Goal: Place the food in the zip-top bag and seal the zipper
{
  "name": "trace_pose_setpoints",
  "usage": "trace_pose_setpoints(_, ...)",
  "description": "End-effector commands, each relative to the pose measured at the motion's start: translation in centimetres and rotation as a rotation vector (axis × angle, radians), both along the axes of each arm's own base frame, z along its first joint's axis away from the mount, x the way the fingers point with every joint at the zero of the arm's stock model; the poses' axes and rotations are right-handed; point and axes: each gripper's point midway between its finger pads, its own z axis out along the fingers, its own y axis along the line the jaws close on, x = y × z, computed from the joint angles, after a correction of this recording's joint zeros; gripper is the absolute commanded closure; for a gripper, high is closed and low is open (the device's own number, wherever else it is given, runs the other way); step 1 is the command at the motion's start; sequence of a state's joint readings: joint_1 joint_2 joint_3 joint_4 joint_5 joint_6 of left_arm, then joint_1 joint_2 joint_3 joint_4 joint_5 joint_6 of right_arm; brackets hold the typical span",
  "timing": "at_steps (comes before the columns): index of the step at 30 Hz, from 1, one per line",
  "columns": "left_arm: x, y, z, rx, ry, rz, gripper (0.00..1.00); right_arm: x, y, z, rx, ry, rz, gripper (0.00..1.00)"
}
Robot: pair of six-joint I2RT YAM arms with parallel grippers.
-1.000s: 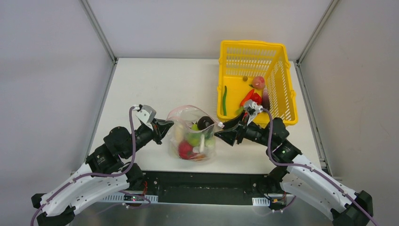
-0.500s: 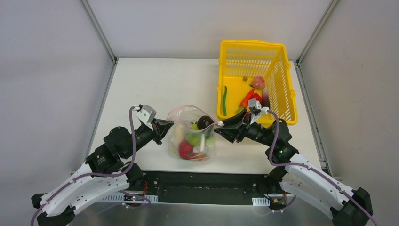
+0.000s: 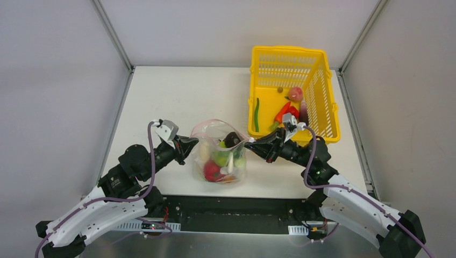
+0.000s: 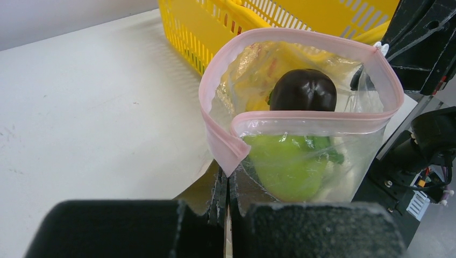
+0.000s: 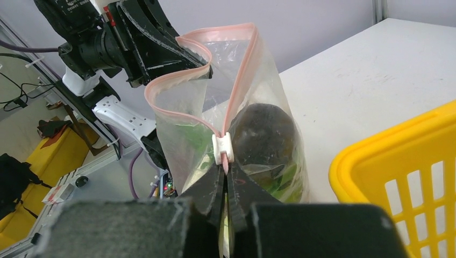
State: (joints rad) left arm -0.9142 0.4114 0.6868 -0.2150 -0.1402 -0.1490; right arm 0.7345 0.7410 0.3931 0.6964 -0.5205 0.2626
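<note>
Top external, food indistinct inside zip-top bag

**Bag Between Two Grippers, Basket Behind to the Right**

The zip-top bag is stood upright on the table, near its front edge, with the zipper at the top. Food is piled inside it. The bag's left edge is caught in the left gripper, and its right edge in the right gripper. The basket is set behind and to the right of the bag, just beside it. More food is laid in the basket's near half.
</note>
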Motion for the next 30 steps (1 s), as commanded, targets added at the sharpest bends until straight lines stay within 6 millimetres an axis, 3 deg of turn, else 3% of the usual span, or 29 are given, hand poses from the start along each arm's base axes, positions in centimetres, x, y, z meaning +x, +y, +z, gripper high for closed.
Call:
trace_pose_setpoints(1,0.3,0.5,1.3,-0.042,-0.018,0.029,1.00,-0.3,-0.4,2.3,0.069,-0.076,-0.008,1.00)
trace_pose_setpoints(8,0.2,2.0,1.7,-0.038,-0.033,0.072,1.00,0.3,-1.6,2.7,0.018,-0.103,-0.093,1.00)
trace_pose_setpoints(27,-0.2,4.9,2.6,-0.082,-0.033,0.171,1.00,0.1,-1.3,2.6,-0.106,-0.038,-0.059,1.00)
trace_pose_setpoints(30,-0.5,4.8,3.0,-0.095,-0.031,0.156,0.70,0.1,-1.2,2.3,-0.123,-0.033,-0.057,1.00)
